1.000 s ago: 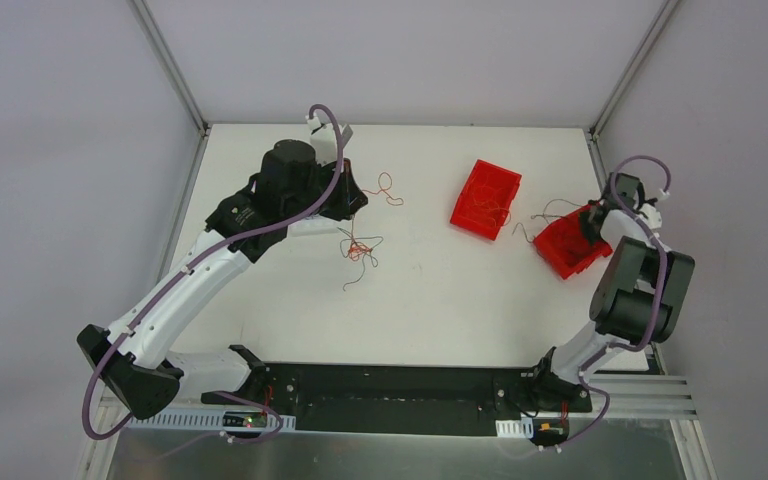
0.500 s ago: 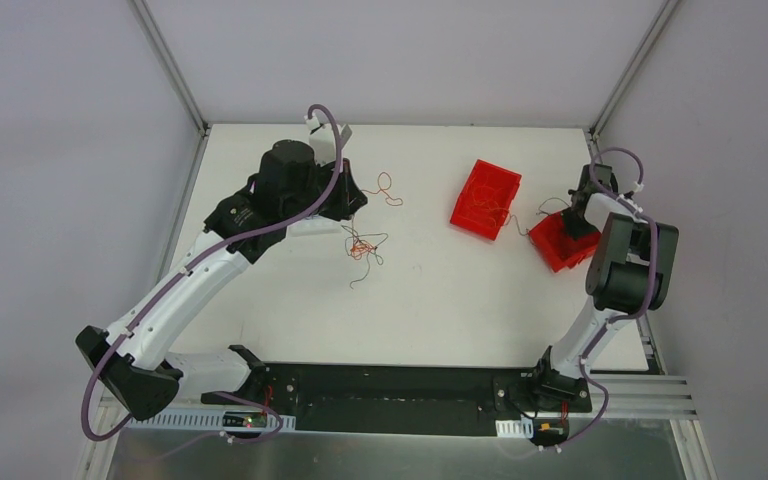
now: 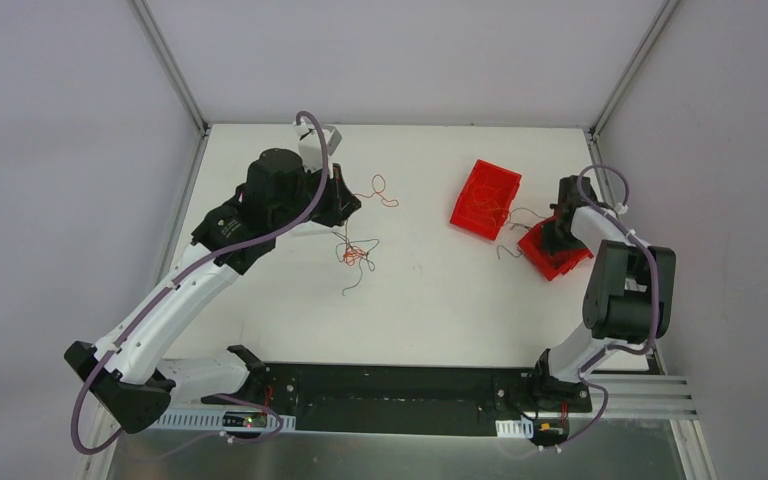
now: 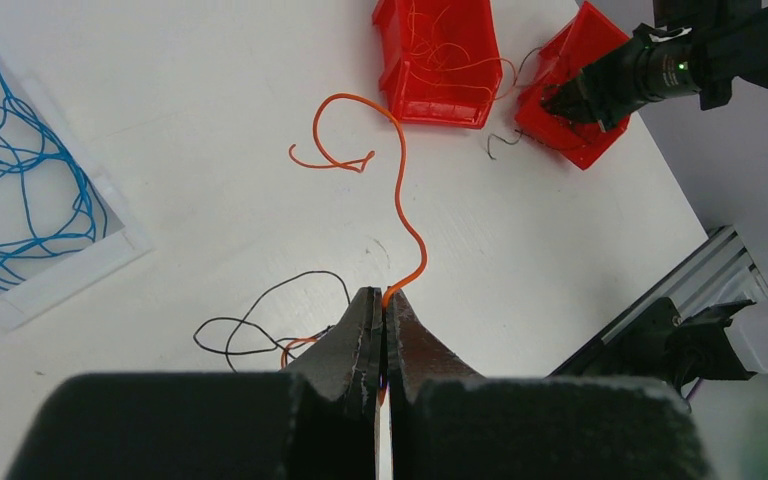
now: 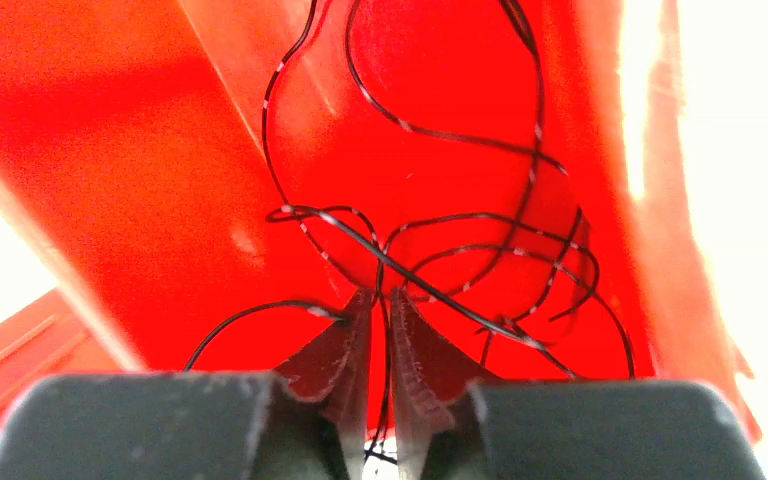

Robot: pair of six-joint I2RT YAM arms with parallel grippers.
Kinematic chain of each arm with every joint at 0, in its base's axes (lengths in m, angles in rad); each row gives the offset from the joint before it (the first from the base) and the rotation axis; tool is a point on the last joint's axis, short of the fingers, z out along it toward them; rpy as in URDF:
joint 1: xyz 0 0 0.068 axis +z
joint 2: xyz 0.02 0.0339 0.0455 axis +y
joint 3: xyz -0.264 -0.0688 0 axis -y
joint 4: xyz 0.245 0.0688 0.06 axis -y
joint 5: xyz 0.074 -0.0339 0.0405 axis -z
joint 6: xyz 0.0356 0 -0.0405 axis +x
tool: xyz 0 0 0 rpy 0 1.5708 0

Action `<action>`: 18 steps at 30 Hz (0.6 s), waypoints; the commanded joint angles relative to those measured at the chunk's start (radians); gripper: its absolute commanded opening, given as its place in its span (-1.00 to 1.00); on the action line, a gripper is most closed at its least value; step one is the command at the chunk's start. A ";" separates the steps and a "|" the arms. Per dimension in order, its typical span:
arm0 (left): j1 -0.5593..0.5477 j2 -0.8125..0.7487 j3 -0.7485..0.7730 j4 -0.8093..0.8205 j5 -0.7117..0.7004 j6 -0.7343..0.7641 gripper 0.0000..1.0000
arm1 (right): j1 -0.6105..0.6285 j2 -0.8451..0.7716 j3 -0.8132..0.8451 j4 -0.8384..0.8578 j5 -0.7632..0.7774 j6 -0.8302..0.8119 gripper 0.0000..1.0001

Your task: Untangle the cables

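My left gripper point(image 4: 383, 296) is shut on an orange wire point(image 4: 401, 170) that curls up across the table; from above the gripper point(image 3: 345, 207) sits just above a small tangle of orange, red and black wires point(image 3: 357, 250). A black wire point(image 4: 260, 318) loops beside the left fingers. My right gripper point(image 5: 382, 300) reaches inside a red bin point(image 5: 160, 150) holding several black wires point(image 5: 460, 250). Its jaws stand a narrow gap apart, with one black strand running loosely between them. From above it is at the right bin point(image 3: 555, 250).
A second red bin point(image 3: 485, 198) with orange wires stands mid-table. A white tray point(image 4: 70, 262) of blue wires point(image 4: 20, 190) lies at the far left, mostly hidden under the left arm from above. One black strand point(image 3: 505, 250) hangs out beside the right bin.
The right arm swung left and inward, and its gripper came down into the right red bin, which shifted left. The left arm pulled back a little to the left with the orange wire.
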 commanded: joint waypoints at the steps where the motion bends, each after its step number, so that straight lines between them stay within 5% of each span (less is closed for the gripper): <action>1: 0.004 -0.048 -0.022 0.030 -0.024 -0.009 -1.00 | 0.004 -0.143 -0.029 -0.064 0.021 0.031 -0.60; 7: 0.004 -0.084 -0.047 0.031 -0.032 -0.002 -1.00 | -0.036 -0.265 -0.032 -0.085 0.024 -0.056 -0.21; 13: 0.004 -0.096 -0.058 0.031 -0.028 0.006 -1.00 | -0.059 -0.348 -0.003 -0.123 0.016 -0.130 -0.07; 18: 0.004 -0.099 -0.062 0.031 -0.020 0.014 -1.00 | -0.079 -0.406 0.000 -0.115 -0.036 -0.198 0.39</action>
